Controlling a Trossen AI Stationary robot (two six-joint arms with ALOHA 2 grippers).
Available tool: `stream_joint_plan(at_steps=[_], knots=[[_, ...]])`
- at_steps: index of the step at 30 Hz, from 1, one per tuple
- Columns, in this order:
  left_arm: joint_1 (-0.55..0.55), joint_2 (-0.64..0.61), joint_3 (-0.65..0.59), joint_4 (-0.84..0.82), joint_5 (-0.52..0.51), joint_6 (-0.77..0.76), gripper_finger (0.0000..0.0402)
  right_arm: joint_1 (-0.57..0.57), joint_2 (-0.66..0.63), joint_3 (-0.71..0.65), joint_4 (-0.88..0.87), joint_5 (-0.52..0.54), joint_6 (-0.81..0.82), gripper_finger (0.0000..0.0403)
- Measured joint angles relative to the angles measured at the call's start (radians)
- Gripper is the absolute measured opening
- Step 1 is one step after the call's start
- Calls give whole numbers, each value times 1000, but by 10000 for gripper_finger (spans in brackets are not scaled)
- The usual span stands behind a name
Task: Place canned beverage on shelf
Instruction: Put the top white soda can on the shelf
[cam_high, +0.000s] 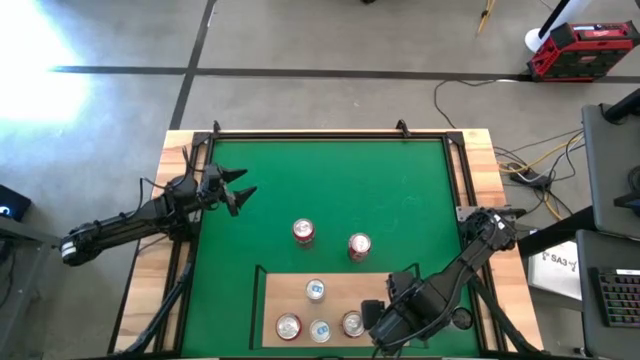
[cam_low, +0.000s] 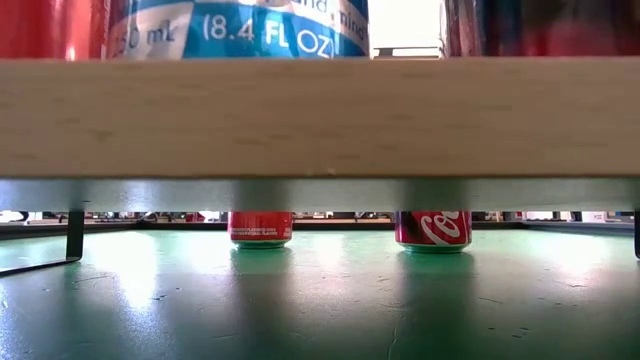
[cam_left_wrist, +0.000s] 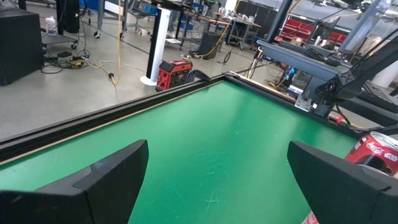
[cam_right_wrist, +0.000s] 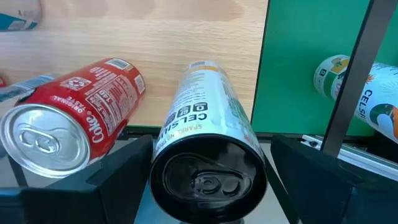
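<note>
White can (cam_right_wrist: 208, 124), black top with pull tab toward the right wrist camera. We see it between the two fingers of the right end effector (cam_high: 378, 316), which is closed on the can's sides. It stands upright over the right part of the shelf (cam_high: 340, 292); we cannot tell whether its base rests on the board.

Just beside it on the board: a red cola can (cam_right_wrist: 68, 137), upright, close to the left finger (cam_right_wrist: 118, 168) and clear of the white can.

From above we count four cans on the shelf: that red cola can, a second red one (cam_high: 289, 326), and two blue-and-white ones (cam_high: 315, 290), (cam_high: 320, 330). The shelf sits at the near edge of the green mat (cam_high: 400, 190), about midway along it, with a thin black rail around it.

Low view: the shelf's pale front edge fills the upper picture. The board is raised on thin dark legs (cam_low: 75, 232).

Farther out on the mat, two more red cans (cam_high: 303, 231), (cam_high: 359, 245) stand upright, side by side and apart from each other, well clear of the shelf.

Left end effector (cam_high: 240, 195) hangs over the mat's left side, fingers spread wide, holding nothing. The left arm reaches in from the worktop's left edge (cam_high: 178, 160).
</note>
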Motion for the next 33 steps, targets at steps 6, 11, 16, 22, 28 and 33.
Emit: stream_joint_plan(at_steps=[6, 11, 16, 22, 28, 33], knots=[[0, 0, 0, 0, 0, 0, 369, 2, 0, 0, 20, -1, -7, 320], [0, 0, 0, 0, 0, 0, 369, 2, 0, 0, 34, -19, -9, 320], [0, 0, 0, 0, 0, 0, 369, 5, 0, 0, 42, -21, -6, 317], [0, 0, 0, 0, 0, 0, 369, 5, 0, 0, 34, -22, 5, 284], [0, 0, 0, 0, 0, 0, 369, 4, 0, 0, 44, -32, 8, 260], [0, 0, 0, 0, 0, 0, 369, 6, 0, 0, 53, -45, 8, 272]])
